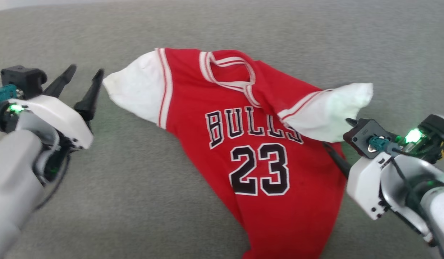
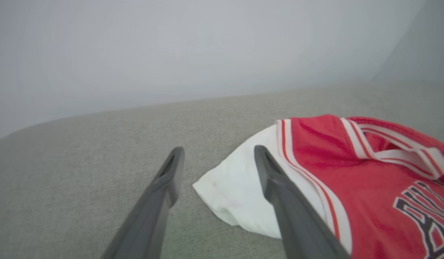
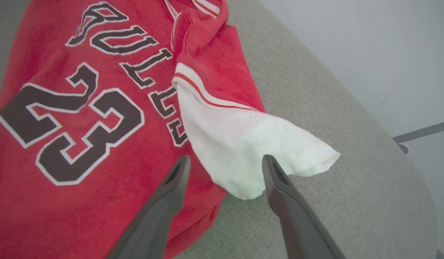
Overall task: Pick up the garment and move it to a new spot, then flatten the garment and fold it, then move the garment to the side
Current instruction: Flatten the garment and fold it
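One garment; two arms; one grey fabric surface.

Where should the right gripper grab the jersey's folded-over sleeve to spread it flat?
Grip the white sleeve at its open cuff edge, coming from the robot's right. It lies folded inward over the lettering with the cuff pointing out toward the right gripper, whose open fingers flank it; pulling outward should probably unfold it.
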Available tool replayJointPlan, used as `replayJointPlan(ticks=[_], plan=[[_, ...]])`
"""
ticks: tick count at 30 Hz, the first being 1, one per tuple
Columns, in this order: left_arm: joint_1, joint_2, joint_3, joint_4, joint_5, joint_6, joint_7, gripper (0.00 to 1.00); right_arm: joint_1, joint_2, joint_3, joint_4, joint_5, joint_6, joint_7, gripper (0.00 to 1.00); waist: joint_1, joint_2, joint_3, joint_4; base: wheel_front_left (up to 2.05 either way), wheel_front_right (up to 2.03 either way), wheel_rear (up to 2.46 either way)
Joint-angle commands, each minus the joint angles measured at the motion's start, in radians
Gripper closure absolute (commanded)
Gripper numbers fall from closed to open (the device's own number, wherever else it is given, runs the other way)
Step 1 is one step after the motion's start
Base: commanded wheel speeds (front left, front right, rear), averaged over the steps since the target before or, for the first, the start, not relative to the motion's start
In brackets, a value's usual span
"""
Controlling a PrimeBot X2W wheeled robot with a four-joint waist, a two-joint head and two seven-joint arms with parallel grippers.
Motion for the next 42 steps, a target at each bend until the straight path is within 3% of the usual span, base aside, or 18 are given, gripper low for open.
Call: replayJointPlan(ticks=[1, 5, 9, 16, 17, 18, 20, 21, 22, 27, 35, 42], plan=[[0.076, -0.020, 0.086, -0.051, 0.074, 0.028, -0.005, 0.00, -0.020, -0.028, 0.014, 0.009, 0.009, -0.001, 0.018, 0.00, 0.0000, 0.0000, 0.008, 0.045, 0.00, 0.00, 0.00], [0.251, -0.090, 0.349, -0.228, 0.298, 0.084, -0.006, 0.00, -0.052, -0.074, 0.048, 0.031, 0.036, -0.001, 0.052, 0.00, 0.0000, 0.0000, 0.017, 0.092, 0.00, 0.00, 0.00], [0.434, -0.180, 0.545, -0.362, 0.479, 0.092, -0.006, 0.00, -0.072, -0.106, 0.082, 0.053, 0.053, -0.001, 0.071, 0.00, 0.0000, 0.0000, 0.026, 0.125, 0.00, 0.00, 0.00], [0.653, -0.342, 0.816, -0.490, 0.690, 0.007, -0.006, 0.00, -0.116, -0.146, 0.138, 0.086, 0.043, -0.001, 0.072, 0.00, 0.0000, 0.0000, 0.044, 0.157, 0.00, 0.00, 0.00], [0.664, -0.359, 0.838, -0.495, 0.706, -0.003, -0.006, 0.00, -0.122, -0.151, 0.144, 0.088, 0.036, -0.001, 0.069, 0.05, 0.0000, 0.0000, 0.047, 0.160, 0.00, 0.00, 0.00], [0.672, -0.372, 0.855, -0.500, 0.718, -0.013, -0.006, 0.00, -0.128, -0.158, 0.155, 0.087, 0.027, -0.001, 0.068, 0.33, 0.0000, 0.0000, 0.049, 0.162, 0.00, 0.00, 0.00], [0.691, -0.399, 0.891, -0.503, 0.732, -0.029, -0.006, 0.00, -0.132, -0.158, 0.157, 0.093, 0.023, -0.001, 0.063, 0.63, 0.0000, 0.0000, 0.052, 0.163, 0.00, 0.00, 0.00], [0.697, -0.410, 0.905, -0.504, 0.741, -0.035, -0.006, 0.00, -0.138, -0.157, 0.153, 0.097, 0.012, -0.001, 0.059, 0.91, 0.0000, 0.0000, 0.054, 0.163, 0.00, 0.00, 0.00], [0.703, -0.418, 0.917, -0.504, 0.749, -0.042, -0.006, 0.00, -0.145, -0.160, 0.152, 0.098, 0.003, -0.001, 0.058, 1.00, 0.0000, 0.0000, 0.055, 0.163, 0.00, 0.00, 0.00], [0.714, -0.449, 0.946, -0.498, 0.768, -0.054, -0.006, 0.00, -0.155, -0.155, 0.117, 0.102, -0.016, -0.001, 0.050, 1.00, 0.0000, 0.0000, 0.057, 0.157, 0.00, 0.00, 0.00], [0.711, -0.472, 0.914, -0.509, 0.742, -0.059, -0.006, 0.00, -0.236, -0.140, -0.060, 0.105, -0.075, -0.001, 0.080, 1.00, 0.0000, 0.0000, 0.086, 0.150, 0.00, 0.00, 0.00], [0.648, -0.484, 0.840, -0.519, 0.686, -0.059, -0.006, 0.00, -0.365, -0.136, -0.162, 0.289, -0.148, -0.001, 0.072, 1.00, 0.0000, 0.0000, 0.156, 0.197, 0.00, 0.00, 0.00]])
